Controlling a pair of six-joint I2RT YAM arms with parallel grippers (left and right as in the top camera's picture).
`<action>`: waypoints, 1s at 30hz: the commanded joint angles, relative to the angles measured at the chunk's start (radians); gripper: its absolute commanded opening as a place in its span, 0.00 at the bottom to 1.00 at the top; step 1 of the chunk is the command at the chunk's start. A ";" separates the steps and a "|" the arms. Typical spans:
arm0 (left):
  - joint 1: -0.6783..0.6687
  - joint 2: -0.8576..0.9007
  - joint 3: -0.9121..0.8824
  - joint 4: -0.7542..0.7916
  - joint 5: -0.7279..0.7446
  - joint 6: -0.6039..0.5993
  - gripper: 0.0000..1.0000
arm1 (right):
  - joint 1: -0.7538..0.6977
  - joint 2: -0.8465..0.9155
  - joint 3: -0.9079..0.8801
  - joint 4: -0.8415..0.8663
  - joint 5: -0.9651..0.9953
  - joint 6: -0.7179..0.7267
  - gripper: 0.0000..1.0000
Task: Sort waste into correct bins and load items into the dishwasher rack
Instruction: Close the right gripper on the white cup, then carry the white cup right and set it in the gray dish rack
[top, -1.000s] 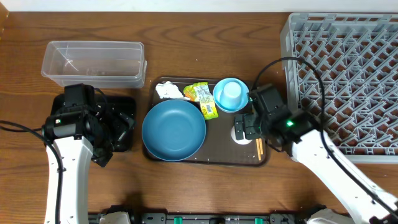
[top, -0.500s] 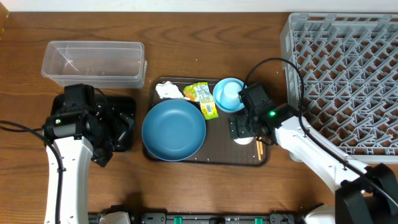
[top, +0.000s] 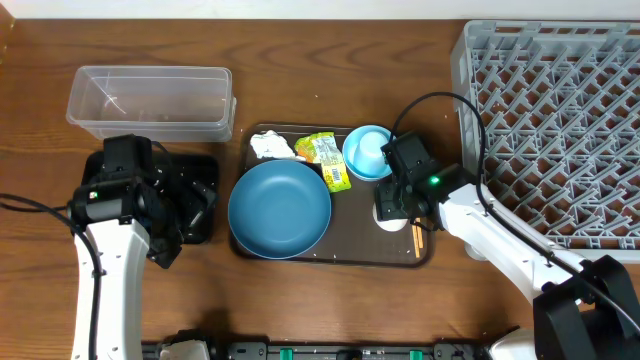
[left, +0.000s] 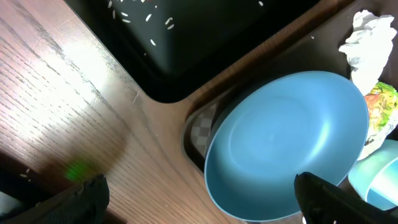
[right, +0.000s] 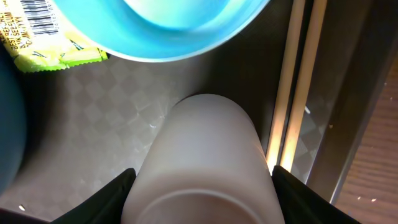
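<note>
Right claw (right: 202, 177): jaws drawn partway in, one finger (right: 118, 193) against each side of the whitish cup (right: 205, 137). No gap shows on either side in my wrist view. I cannot tell whether the cup is clear of the surface under it.

Cup position: right end of the brown serving tray (right: 93, 124).

Pair of wooden chopsticks (right: 298, 93): side by side, just beside the cup, on the side toward the tray's right rim.

Light-blue bowl (right: 124, 31): next beyond the cup, on the same tray.

Green-and-yellow wrapper (right: 43, 37): crinkled, barcode up, touching the bowl's edge and lying between bowl and plate.

Large round blue plate (top: 279, 208): fills the left half of the serving tray.

Crumpled white tissue (top: 268, 146): back left corner of that tray, beside the wrapper.

Dishwasher rack (top: 560, 120): grey lattice crate, off to the right of the serving tray. I see nothing loaded in the part in view.

Left claw (left: 200, 183): jaws spread wide, nothing between them. It hangs by the corner where the black tray (left: 205, 50) meets the serving tray.

Rice grains (left: 134, 15): a few scattered in the black tray.

Clear plastic tub (top: 150, 100): behind the black tray, farthest from me.
</note>
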 joint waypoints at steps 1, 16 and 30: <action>-0.002 0.001 0.016 -0.002 -0.017 0.006 0.98 | 0.002 -0.022 0.034 -0.021 -0.024 0.016 0.54; -0.002 0.001 0.016 -0.002 -0.017 0.006 0.98 | -0.423 -0.218 0.425 -0.344 -0.017 -0.110 0.54; -0.002 0.001 0.016 -0.002 -0.017 0.006 0.98 | -0.973 -0.125 0.453 -0.150 -0.106 -0.168 0.60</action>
